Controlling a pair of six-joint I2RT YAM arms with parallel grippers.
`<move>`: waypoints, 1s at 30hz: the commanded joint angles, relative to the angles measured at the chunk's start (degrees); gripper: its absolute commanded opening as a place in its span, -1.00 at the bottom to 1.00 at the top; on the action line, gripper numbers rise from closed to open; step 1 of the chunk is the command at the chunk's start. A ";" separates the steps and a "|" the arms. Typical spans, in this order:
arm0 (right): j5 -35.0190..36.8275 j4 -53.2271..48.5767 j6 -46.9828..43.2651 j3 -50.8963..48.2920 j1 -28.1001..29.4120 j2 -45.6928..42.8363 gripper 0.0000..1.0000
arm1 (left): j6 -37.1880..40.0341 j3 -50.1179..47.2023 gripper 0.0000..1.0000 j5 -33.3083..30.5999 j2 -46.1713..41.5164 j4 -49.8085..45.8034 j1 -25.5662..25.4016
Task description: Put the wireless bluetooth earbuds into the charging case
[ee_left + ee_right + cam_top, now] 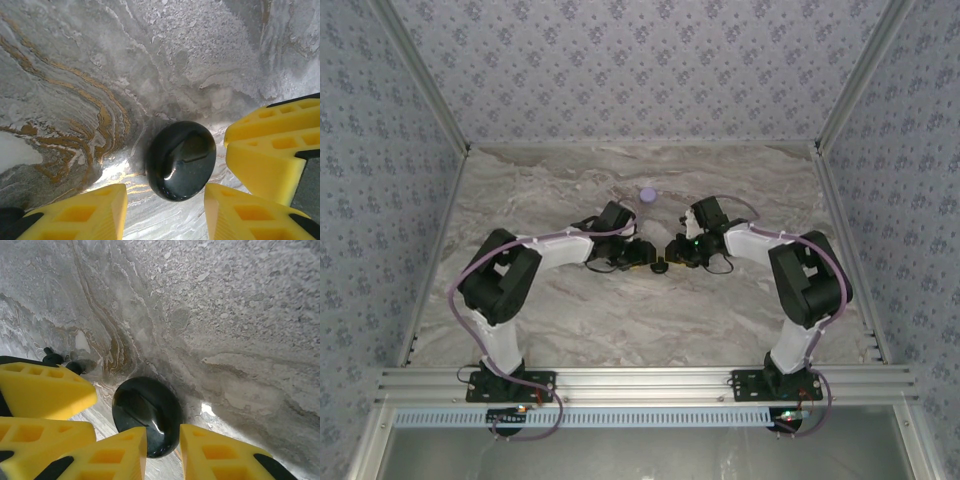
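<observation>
Two black-and-white arms [500,280] are bolted to a ribbed aluminium rail [640,380] at the near edge of the table [580,320]. Its top is patterned like marble, with grey and white swirls and rust-gold veins, and it looks slightly grainy up close. Lilac cables [555,236] run along the forearms. Both arms bend inward so that their tools meet tip to tip at mid-table.

Between the tools lies a black disc [181,160], a glossy, rounded, pebble-like puck with a fine line across its top and bright glints on it. The left gripper [166,192] stands partly open. Its blocky yellow plastic fingers [80,215], moulded with hollow cells, sit either side of the disc's near edge, and it has hold of nothing. The right gripper [163,440] has its jaws only a narrow way apart, and the disc's near rim dips into that gap. Whether they pinch the disc or merely flank it I cannot tell.

Farther back, well apart from both tools, a lilac object [647,196] sits on the table, a small round puck. It is too small to tell what it is. Beyond it, walls [640,70] papered blue-grey with a small flower pattern close the space on three sides.
</observation>
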 commanded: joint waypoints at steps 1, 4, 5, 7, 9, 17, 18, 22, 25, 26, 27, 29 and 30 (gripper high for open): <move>-0.76 0.21 0.67 -0.15 -0.04 1.22 -0.50 | -0.27 0.89 -0.12 1.11 1.05 0.59 0.22; -0.49 0.18 0.68 -0.07 -0.02 1.74 -0.51 | -0.19 1.05 -0.12 1.36 1.55 0.59 0.28; -0.46 0.20 0.68 -0.06 -0.08 1.89 -0.52 | -0.43 0.98 -0.12 1.73 1.79 1.01 0.32; -0.56 0.21 0.66 -0.09 -0.10 2.10 -0.53 | -1.26 0.69 -0.12 2.82 2.16 2.47 0.37; -0.69 0.30 0.59 -0.15 0.00 2.27 -0.54 | -1.57 0.79 -0.12 3.43 2.62 3.07 0.38; 0.20 -0.01 0.36 -0.51 -0.05 2.48 -0.57 | -2.49 0.79 -0.12 5.07 4.18 4.98 0.48; 0.04 -0.05 0.33 -0.51 -0.05 2.54 -0.57 | -3.09 0.59 -0.12 5.62 4.56 5.78 0.49; 0.11 0.12 0.50 -0.59 0.00 2.68 -0.58 | -5.92 -0.57 -0.16 7.84 5.34 10.18 0.55; -0.01 0.27 0.50 -0.76 -0.03 2.73 -0.59 | -7.11 -0.95 -0.21 8.57 5.41 11.65 0.57; -0.10 0.41 0.52 -0.85 -0.06 2.80 -0.59 | -7.36 -0.95 -0.21 8.79 5.48 11.93 0.59; -0.16 0.55 0.67 -0.83 -0.11 2.89 -0.59 | -7.63 -1.06 -0.22 9.02 5.44 12.25 0.59; -0.28 0.81 0.85 -0.92 -0.09 2.99 -0.59 | -7.96 -0.95 -0.23 9.26 5.34 12.61 0.54; -0.45 1.20 1.08 -0.99 -0.12 3.03 -0.59 | -8.27 -1.05 -0.24 9.43 5.32 12.99 0.57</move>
